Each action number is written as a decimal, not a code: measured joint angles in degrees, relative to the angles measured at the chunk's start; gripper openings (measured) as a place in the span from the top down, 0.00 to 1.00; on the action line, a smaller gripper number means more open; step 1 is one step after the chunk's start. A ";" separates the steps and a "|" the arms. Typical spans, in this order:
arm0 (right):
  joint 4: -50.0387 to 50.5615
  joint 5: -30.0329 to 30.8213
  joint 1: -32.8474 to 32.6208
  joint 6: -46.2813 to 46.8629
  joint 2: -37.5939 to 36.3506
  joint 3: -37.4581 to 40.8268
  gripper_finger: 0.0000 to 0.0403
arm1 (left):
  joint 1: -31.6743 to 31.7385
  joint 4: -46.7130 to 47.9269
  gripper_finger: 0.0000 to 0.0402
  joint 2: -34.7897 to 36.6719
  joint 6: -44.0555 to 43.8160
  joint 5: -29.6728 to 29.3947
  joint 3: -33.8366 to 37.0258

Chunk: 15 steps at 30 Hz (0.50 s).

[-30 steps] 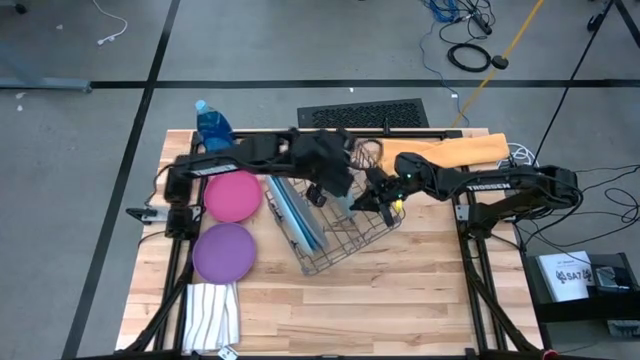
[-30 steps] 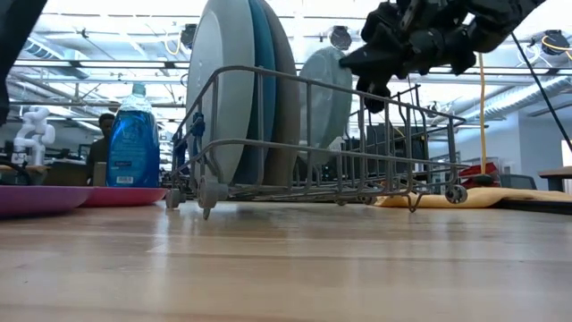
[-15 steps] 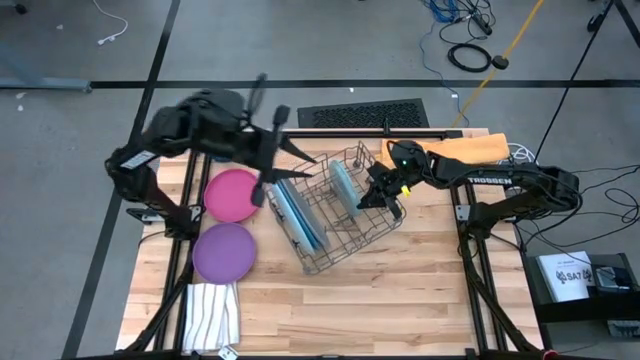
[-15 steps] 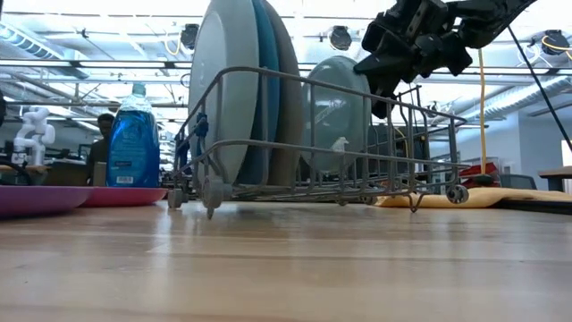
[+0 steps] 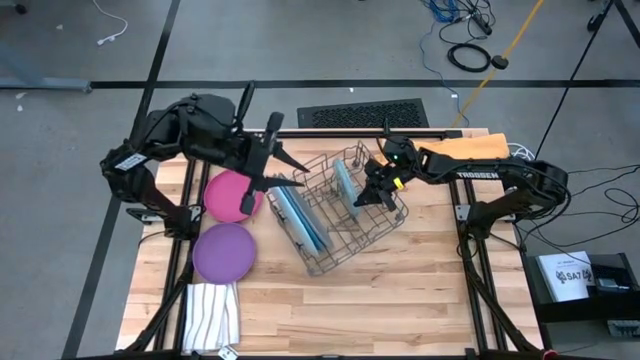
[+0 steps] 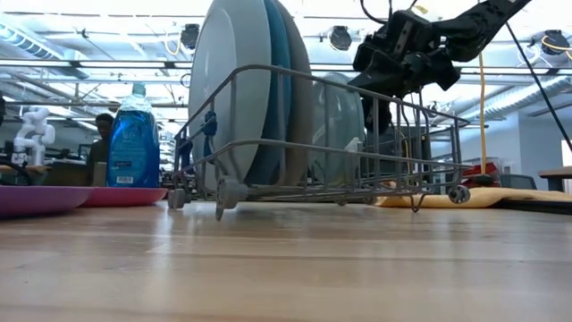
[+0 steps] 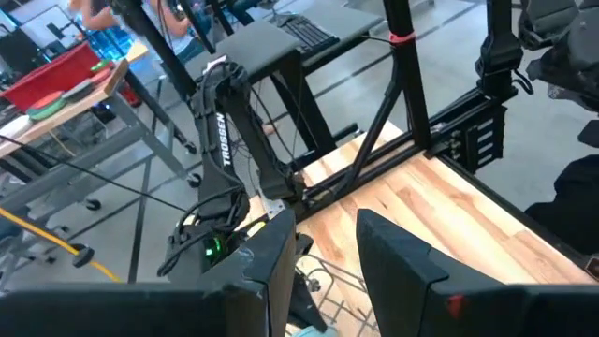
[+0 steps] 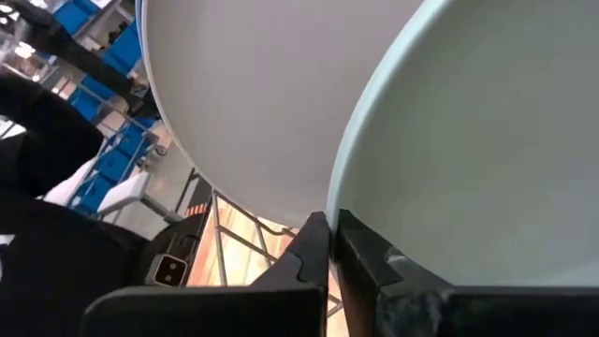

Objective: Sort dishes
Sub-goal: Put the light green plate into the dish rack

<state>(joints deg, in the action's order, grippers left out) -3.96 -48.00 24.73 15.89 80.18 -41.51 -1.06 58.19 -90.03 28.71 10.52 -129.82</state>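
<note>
The wire dish rack (image 5: 340, 215) stands mid-table. Three large plates, grey, light blue and dark blue (image 5: 298, 215), stand on edge in its left part; they also show in the low view (image 6: 241, 89). The pale teal plate (image 5: 345, 185) stands on edge in the right part. My right gripper (image 5: 372, 192) is shut on it. The magenta plate (image 5: 230, 195) and the purple plate (image 5: 222, 252) lie flat on the table left of the rack. My left gripper (image 5: 285, 172) hangs open and empty above the rack's left edge; its fingers show apart in the left wrist view (image 7: 323, 267). My right gripper pinches the pale teal plate's rim (image 8: 337, 201) between its two fingers, at the plate's upper right side. The fingers come from the table's right, slanting down. The plate (image 6: 335, 125) stands upright on edge, its lower part down between the rack's wires.
A striped white cloth (image 5: 212, 315) lies at the near left corner. An orange cloth (image 5: 460, 150) lies at the far right. A blue bottle (image 6: 134, 134) stands at the far left. A keyboard-like grille (image 5: 362, 113) lies beyond the far edge. Bare wood lies near the front.
My left gripper has drawn back from over the rack toward the table's left and up, empty. My right gripper has gone down with the pale teal plate, which has sunk deeper into the rack. The rack has shifted slightly.
</note>
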 joint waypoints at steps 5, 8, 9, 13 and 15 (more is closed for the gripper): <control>0.02 -2.62 -0.46 0.53 0.71 -1.09 0.98 | -0.20 1.50 0.71 -0.10 -0.49 -0.42 0.02; 0.80 -3.79 -0.84 -0.42 0.54 -2.60 0.99 | -0.20 1.95 0.71 -0.10 -1.31 -0.42 0.02; 1.05 -4.33 -0.92 -0.61 0.56 -3.20 0.99 | -0.18 2.40 0.71 -0.10 -1.40 -0.43 0.02; 1.28 -6.03 -1.29 -0.49 0.57 -5.23 1.00 | -0.18 4.15 0.71 -0.10 -1.47 -0.50 0.02; 1.95 -6.42 -1.57 -0.91 0.57 -5.99 1.00 | -0.18 5.13 0.71 -0.09 -1.47 -0.50 0.02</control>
<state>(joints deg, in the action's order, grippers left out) -2.02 -54.43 23.16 14.98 80.75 -47.50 -1.23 63.32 -90.12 27.24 10.02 -129.80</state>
